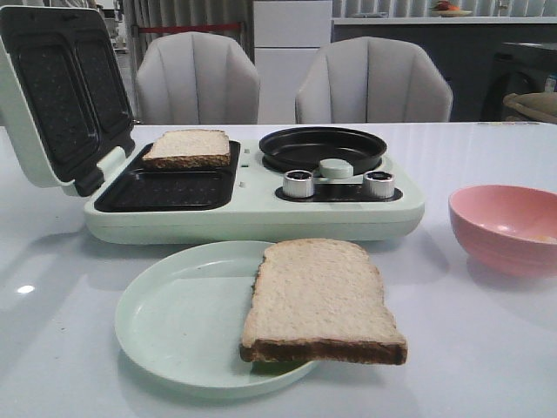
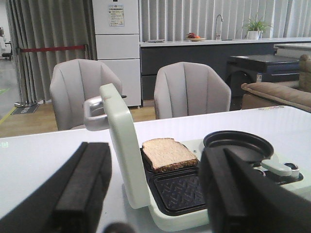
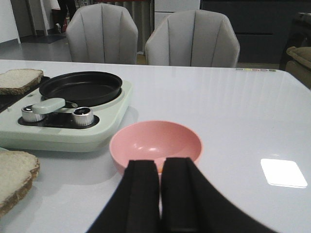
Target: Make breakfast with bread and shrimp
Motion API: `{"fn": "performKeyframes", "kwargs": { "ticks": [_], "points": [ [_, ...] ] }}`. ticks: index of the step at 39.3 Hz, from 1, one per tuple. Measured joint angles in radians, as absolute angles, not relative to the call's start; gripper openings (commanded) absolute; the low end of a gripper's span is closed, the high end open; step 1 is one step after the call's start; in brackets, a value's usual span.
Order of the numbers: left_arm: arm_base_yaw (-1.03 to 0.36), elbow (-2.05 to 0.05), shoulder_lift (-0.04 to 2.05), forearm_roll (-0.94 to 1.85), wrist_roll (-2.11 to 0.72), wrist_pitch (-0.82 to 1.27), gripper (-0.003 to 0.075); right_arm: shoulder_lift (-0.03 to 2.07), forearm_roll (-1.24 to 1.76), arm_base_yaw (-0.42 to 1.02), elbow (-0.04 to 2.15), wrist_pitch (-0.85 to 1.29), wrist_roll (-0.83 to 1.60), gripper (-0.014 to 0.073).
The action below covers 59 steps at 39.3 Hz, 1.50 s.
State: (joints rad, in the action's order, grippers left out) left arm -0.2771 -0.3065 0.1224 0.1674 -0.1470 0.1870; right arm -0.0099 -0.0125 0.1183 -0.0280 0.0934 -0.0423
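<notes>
One slice of bread (image 1: 187, 148) lies on the rear sandwich plate of the open breakfast maker (image 1: 252, 218). It also shows in the left wrist view, bread (image 2: 167, 154). A second slice (image 1: 322, 300) rests on a pale green plate (image 1: 174, 318) and overhangs its right rim. The shrimp are not clearly seen; only a faint orange speck (image 1: 544, 238) shows inside the pink bowl (image 1: 509, 228). My left gripper (image 2: 155, 194) is open and empty, short of the maker. My right gripper (image 3: 161, 167) is partly open and empty, just before the pink bowl (image 3: 155, 143). Neither gripper appears in the front view.
The maker's lid (image 1: 57, 96) stands raised at the left. A black frying pan (image 1: 322, 148) sits on its right half, with two knobs (image 1: 298, 183) in front. Two grey chairs (image 1: 198, 78) stand behind the white table (image 1: 487, 348).
</notes>
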Motion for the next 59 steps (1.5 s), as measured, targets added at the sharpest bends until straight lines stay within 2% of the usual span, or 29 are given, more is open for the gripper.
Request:
{"fn": "performKeyframes", "kwargs": {
  "ticks": [9, 19, 24, 32, 42, 46, 52, 55, 59],
  "points": [
    [-0.278, -0.288, 0.122, 0.205, -0.147, 0.18, 0.0457, -0.01, -0.083, 0.118, -0.028, 0.014, -0.026, 0.0185],
    [-0.278, -0.289, 0.122, 0.212, -0.147, 0.18, 0.0457, -0.01, -0.012, 0.118, -0.028, -0.158, -0.055, 0.0185],
    [-0.278, -0.289, 0.122, 0.212, -0.147, 0.18, 0.0457, -0.008, 0.083, 0.118, 0.014, -0.077, -0.088, 0.0185],
    [-0.278, -0.289, 0.122, 0.212, -0.147, 0.18, 0.0457, 0.106, 0.13, 0.118, 0.178, 0.112, -0.096, 0.0185],
    [-0.278, -0.289, 0.122, 0.212, -0.147, 0.18, 0.0457, 0.156, 0.133, 0.118, 0.199, 0.148, -0.096, 0.0189],
    [-0.278, -0.289, 0.122, 0.212, -0.147, 0.18, 0.0457, 0.156, 0.136, 0.118, 0.211, 0.193, -0.096, 0.0255],
    [-0.278, -0.289, 0.122, 0.212, -0.147, 0.18, 0.0457, 0.156, 0.136, 0.118, 0.253, 0.283, -0.097, 0.0464],
    [-0.278, -0.289, 0.122, 0.212, -0.147, 0.18, 0.0457, 0.165, 0.138, 0.127, 0.272, 0.3, -0.097, 0.0503],
    [-0.278, -0.289, 0.122, 0.212, -0.147, 0.18, 0.0457, 0.212, 0.14, 0.153, 0.288, 0.327, -0.097, 0.0504]
  ]
}}
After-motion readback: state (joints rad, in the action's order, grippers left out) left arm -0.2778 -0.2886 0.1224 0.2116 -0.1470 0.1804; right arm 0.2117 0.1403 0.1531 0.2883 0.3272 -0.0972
